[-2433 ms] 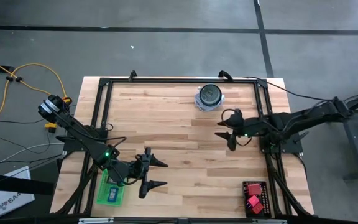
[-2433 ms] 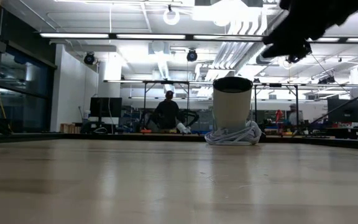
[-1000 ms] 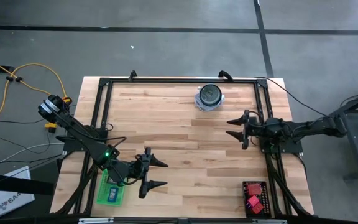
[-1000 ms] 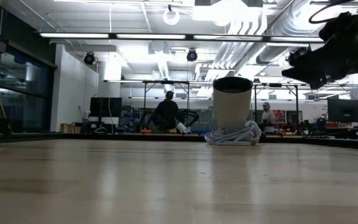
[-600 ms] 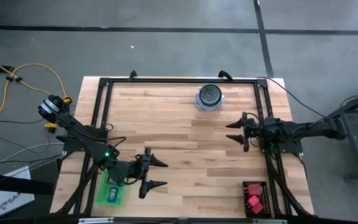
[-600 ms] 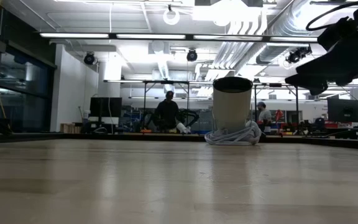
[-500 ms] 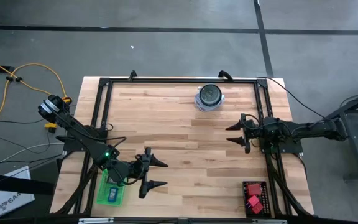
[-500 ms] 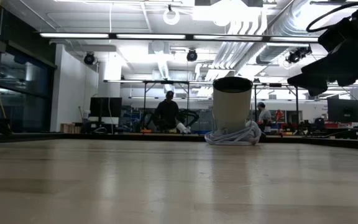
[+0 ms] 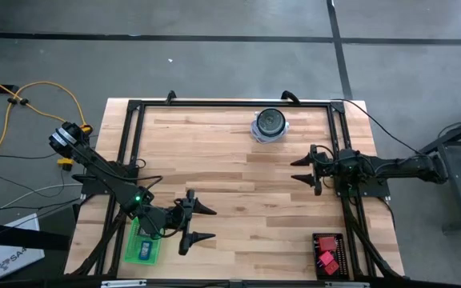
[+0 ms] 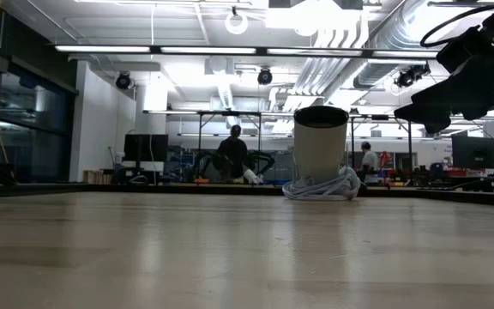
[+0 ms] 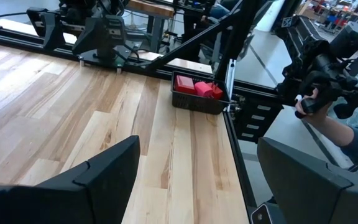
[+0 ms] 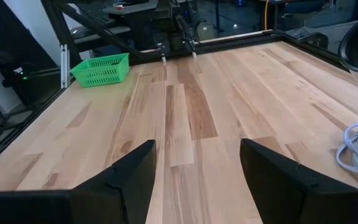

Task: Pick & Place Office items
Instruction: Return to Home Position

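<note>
Desk [image 9: 230, 200]: pale wood planks w/ darker streaks, smooth finish, framed by thin black metal rails [image 9: 230, 102].

At the far edge, approx. mid-width, stands a round tub [image 9: 270, 124], cylinder-shaped, light wall, dark top. A white cable [image 10: 320, 189] lies coiled around its base.

Left claw [image 9: 213, 224]: well above the near-left part of the desk, just beside the green basket [image 9: 131, 256]. Its jaws are spread wide, w/ nothing between them and nothing touched. In the left wrist view its fingers [image 11: 98, 177] are dark, broad and angular, matte.

Right claw [image 9: 296, 170]: over the right side of the desk, close to the right rail. In the low view it hangs well above the surface. Its jaws are parted, narrower than the left's, also empty.

Containers:
- Green basket: plastic mesh, rectangular, at the near-left corner. It holds a small blue-teal piece [image 9: 145, 250], flat and rectangular. Can't tell if more lies under the arm.
- Black bin [image 9: 329, 276]: rectangular, slotted walls, at the near-right corner, well apart from both claws. It holds the red pieces [image 11: 184, 82], blocky, plus a pinker piece [image 11: 209, 91] touching them. Exact count can't be told.

No loose pieces show on the planks.

Beyond the desk's near edge, a person's hand [image 11: 312, 102] holds a dark device.
</note>
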`<act>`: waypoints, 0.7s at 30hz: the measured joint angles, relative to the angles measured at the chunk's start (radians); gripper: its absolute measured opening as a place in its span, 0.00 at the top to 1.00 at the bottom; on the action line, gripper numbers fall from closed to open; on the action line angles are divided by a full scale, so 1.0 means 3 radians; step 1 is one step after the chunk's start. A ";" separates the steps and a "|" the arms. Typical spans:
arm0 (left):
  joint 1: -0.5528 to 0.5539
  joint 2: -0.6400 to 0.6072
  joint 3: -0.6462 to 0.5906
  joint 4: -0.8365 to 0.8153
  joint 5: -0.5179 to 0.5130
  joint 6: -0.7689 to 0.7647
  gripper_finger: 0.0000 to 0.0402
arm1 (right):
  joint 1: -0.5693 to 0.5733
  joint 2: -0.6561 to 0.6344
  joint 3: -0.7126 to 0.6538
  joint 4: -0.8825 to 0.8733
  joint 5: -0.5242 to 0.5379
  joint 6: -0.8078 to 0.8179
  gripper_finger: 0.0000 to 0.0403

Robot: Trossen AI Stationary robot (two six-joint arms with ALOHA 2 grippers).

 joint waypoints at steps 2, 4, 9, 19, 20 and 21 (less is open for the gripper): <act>0.0001 -0.0001 0.0000 0.0000 -0.0001 0.0001 0.21 | 0.0000 0.0000 0.0000 -0.0001 -0.0001 0.0000 0.46; 0.0000 0.0000 0.0000 0.0000 0.0000 0.0000 0.21 | 0.0000 0.0000 -0.0001 -0.0001 0.0000 -0.0007 0.46; 0.0001 -0.0001 0.0000 0.0000 -0.0001 0.0001 0.21 | 0.0000 0.0003 -0.0004 -0.0005 0.0027 -0.0032 0.46; 0.0000 -0.0001 0.0000 0.0000 0.0000 0.0000 0.21 | 0.0000 0.0008 -0.0004 -0.0013 0.0061 -0.0037 0.46; 0.0000 0.0000 0.0000 0.0000 -0.0001 0.0001 0.21 | 0.0001 0.0008 -0.0005 -0.0013 0.0061 -0.0037 0.46; 0.0001 0.0000 0.0000 0.0000 0.0000 0.0001 0.21 | 0.0000 0.0008 -0.0005 -0.0012 0.0062 -0.0037 0.46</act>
